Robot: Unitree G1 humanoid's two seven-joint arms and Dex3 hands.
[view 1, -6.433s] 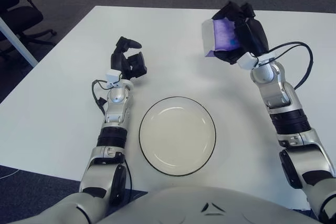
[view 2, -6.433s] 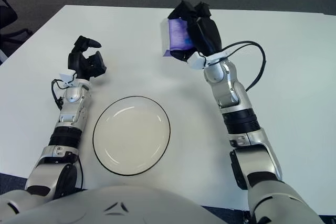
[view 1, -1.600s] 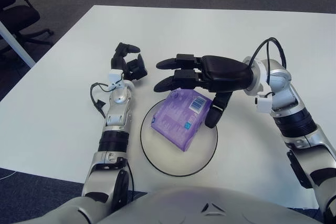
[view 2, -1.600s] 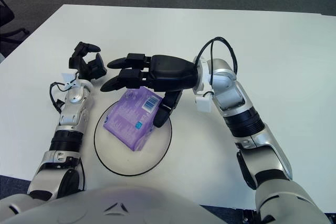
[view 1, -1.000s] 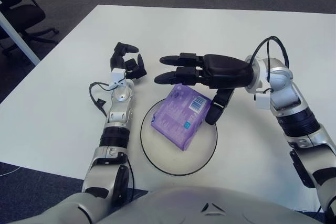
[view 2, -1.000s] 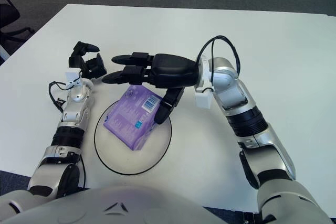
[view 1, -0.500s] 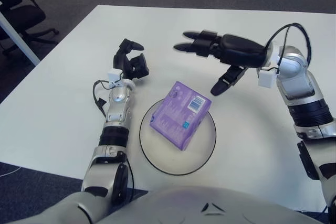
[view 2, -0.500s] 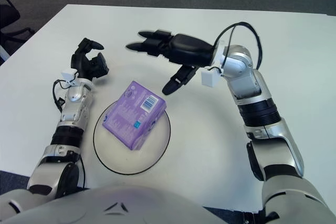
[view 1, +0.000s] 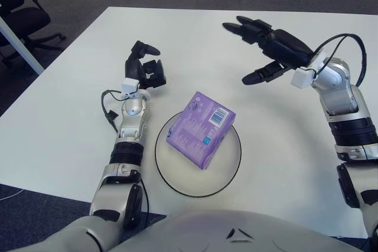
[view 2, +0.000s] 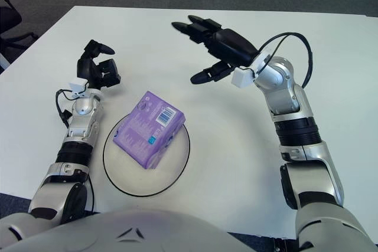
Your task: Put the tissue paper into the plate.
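The tissue pack (view 1: 201,128) lies in the plate (view 1: 231,166), covering its far and middle part, with its far corner reaching over the rim; its long axis runs slantwise, from the near left toward the far right. It sits tilted, propped on the rim rather than flat. The right hand (view 1: 269,48) is up and away to the far right of the pack, well apart from it, fingers (view 1: 248,28) spread wide and holding nothing. So the pack lies down and to the near left of that hand, and judged by how things lie, the placing looks done. The left hand (view 1: 147,70) shows just beyond the plate's far left side, nearer to the pack than the right one, its fingers loosely curled around nothing. The table (view 1: 59,122) is bare white on every side of the plate, so either arm has open room to pull back; the plate itself stands close to the near edge, in front of the robot's chest.
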